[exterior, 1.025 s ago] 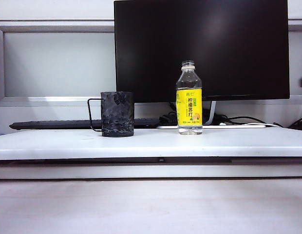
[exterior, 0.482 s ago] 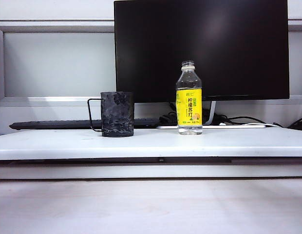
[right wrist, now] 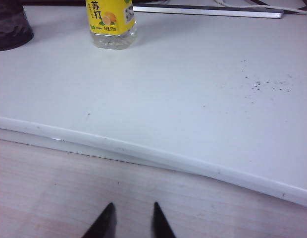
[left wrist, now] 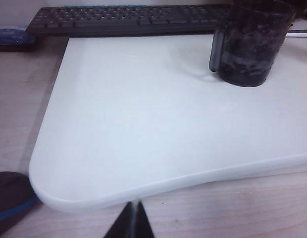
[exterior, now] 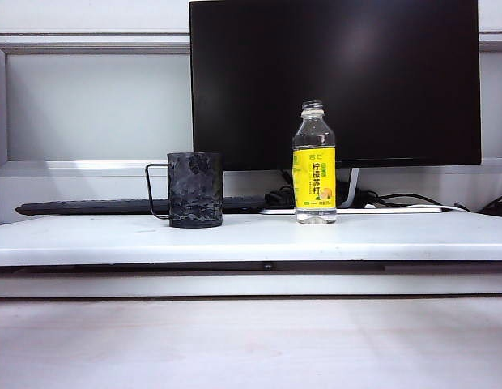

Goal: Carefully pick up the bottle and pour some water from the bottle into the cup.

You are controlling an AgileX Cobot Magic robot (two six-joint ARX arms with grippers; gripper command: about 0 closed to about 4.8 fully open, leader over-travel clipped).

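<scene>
The bottle stands upright and capless on the white board, its yellow label facing the exterior view. Clear water shows below the label at its base. The dark mottled cup stands to its left, its wire handle pointing left. Neither gripper appears in the exterior view. My left gripper is shut and empty over the wooden desk, just before the board's rounded corner and far from the cup. My right gripper is open and empty over the desk, well short of the bottle.
The white board lies raised on a wooden desk. Behind it are a black keyboard, a large dark monitor and cables. A dark rounded object lies beside the board's corner near my left gripper.
A dark shape at the right edge of the exterior view a second ago has gone from sight. The bottle and cup have not moved.
</scene>
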